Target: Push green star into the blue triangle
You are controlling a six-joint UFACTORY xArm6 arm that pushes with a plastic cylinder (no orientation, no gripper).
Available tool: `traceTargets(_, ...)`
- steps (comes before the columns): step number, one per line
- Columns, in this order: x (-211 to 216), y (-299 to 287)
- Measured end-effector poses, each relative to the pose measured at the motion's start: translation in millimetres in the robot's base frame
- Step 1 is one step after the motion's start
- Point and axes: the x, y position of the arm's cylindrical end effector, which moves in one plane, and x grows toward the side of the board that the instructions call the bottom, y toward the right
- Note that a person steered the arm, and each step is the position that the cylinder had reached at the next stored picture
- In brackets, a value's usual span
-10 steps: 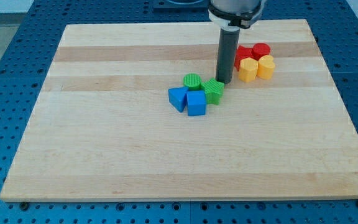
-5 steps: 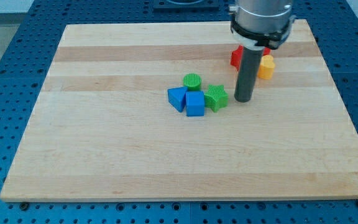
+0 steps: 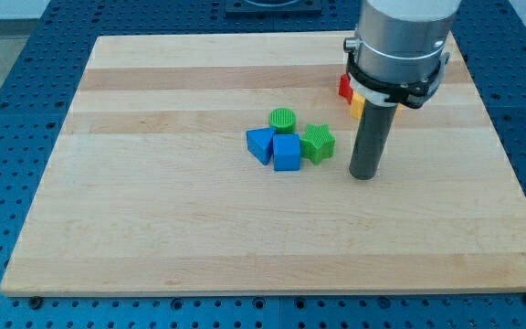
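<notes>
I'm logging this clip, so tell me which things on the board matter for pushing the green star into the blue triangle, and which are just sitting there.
Part of the job:
green star
blue triangle
my tip, to the view's right of the star, apart from it

Just lying about:
blue cube
green cylinder
red blocks and yellow blocks, mostly hidden behind the arm
wooden board

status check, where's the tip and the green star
My tip down on the board, right of the green star, a gap between. Star touching blue cube; that cube sits between star and blue triangle.
</notes>
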Motion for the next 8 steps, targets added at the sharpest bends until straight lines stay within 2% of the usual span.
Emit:
traceTargets(3,-31,-8)
traceTargets(5,-30,-35)
traceTargets(8,-29,-45)
